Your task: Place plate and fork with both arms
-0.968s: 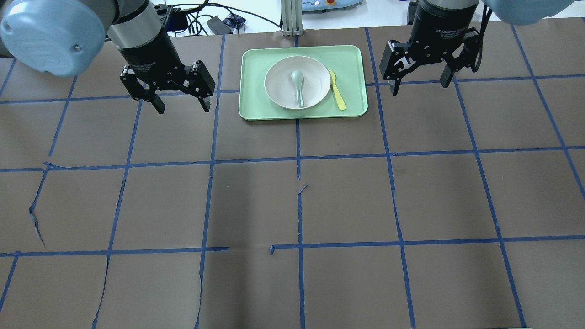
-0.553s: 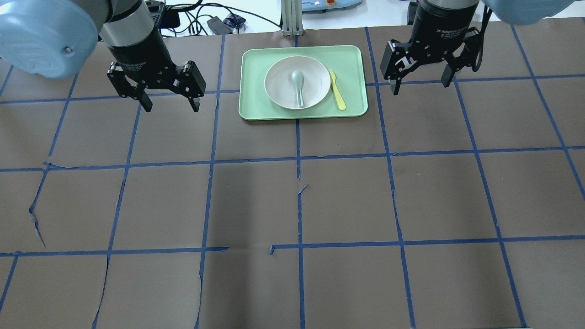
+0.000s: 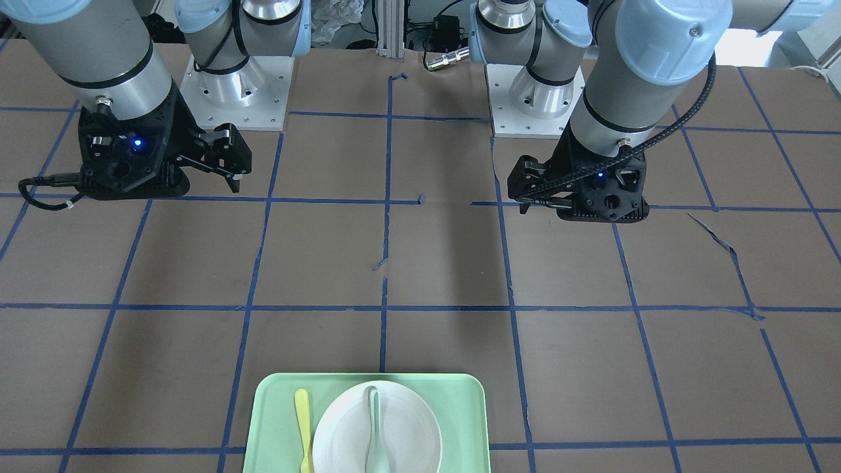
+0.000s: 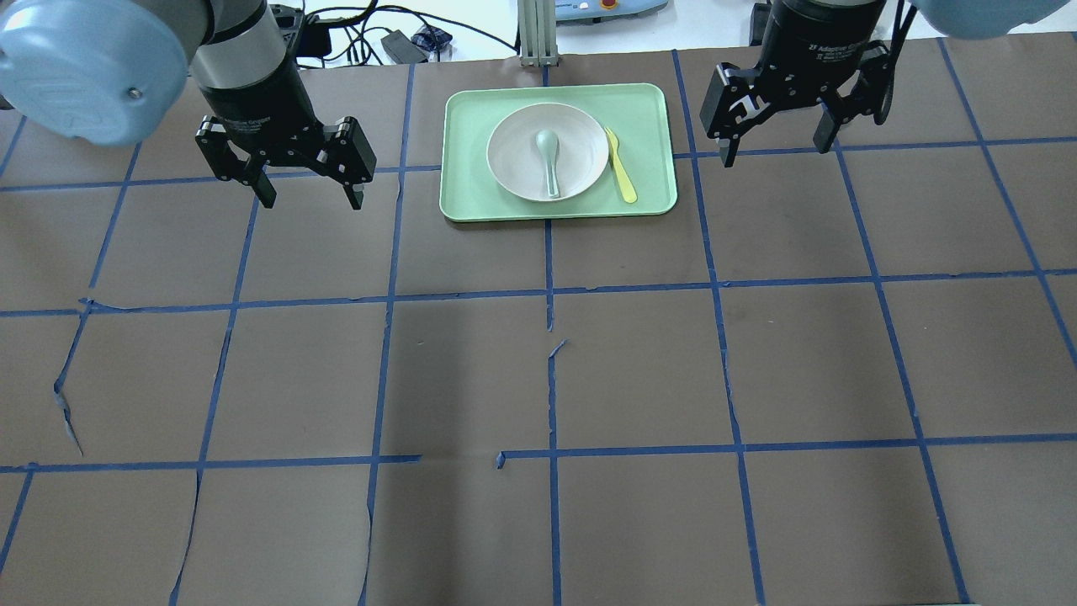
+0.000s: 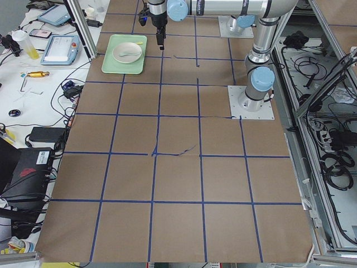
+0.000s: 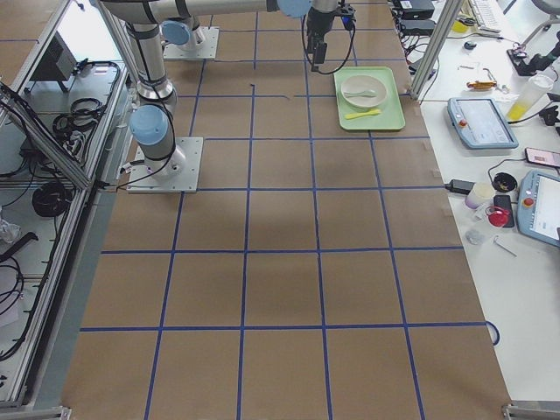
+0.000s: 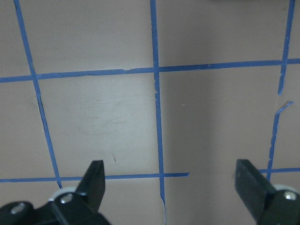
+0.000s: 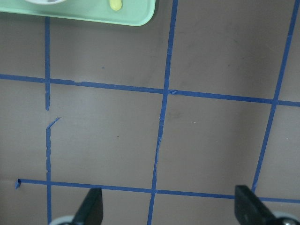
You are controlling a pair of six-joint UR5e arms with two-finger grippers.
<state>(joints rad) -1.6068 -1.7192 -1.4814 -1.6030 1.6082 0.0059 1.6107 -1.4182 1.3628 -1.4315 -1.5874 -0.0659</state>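
The off-white plate (image 4: 515, 160) sits on the mint-green tray (image 4: 471, 181) at the table's far middle. The yellow fork (image 4: 621, 168) lies on the tray just right of the plate. Both also show in the front-facing view, the plate (image 3: 341, 437) and the fork (image 3: 302, 420). My left gripper (image 4: 313, 200) is open and empty, above the table left of the tray. My right gripper (image 4: 774, 151) is open and empty, right of the tray. The right wrist view shows the open right gripper (image 8: 168, 194), a tray corner (image 8: 136, 16) and the fork's end (image 8: 115, 4).
A pale grey-green spoon (image 4: 549, 160) lies in the plate. The brown table cover carries a blue tape grid (image 4: 551, 290), torn in places. Cables and a metal post (image 4: 532, 34) stand beyond the far edge. The left wrist view shows the open left gripper (image 7: 169, 171) over bare cover.
My left gripper has moved left, away from the tray. My right gripper has risen slightly. Plate, fork and spoon have not moved.
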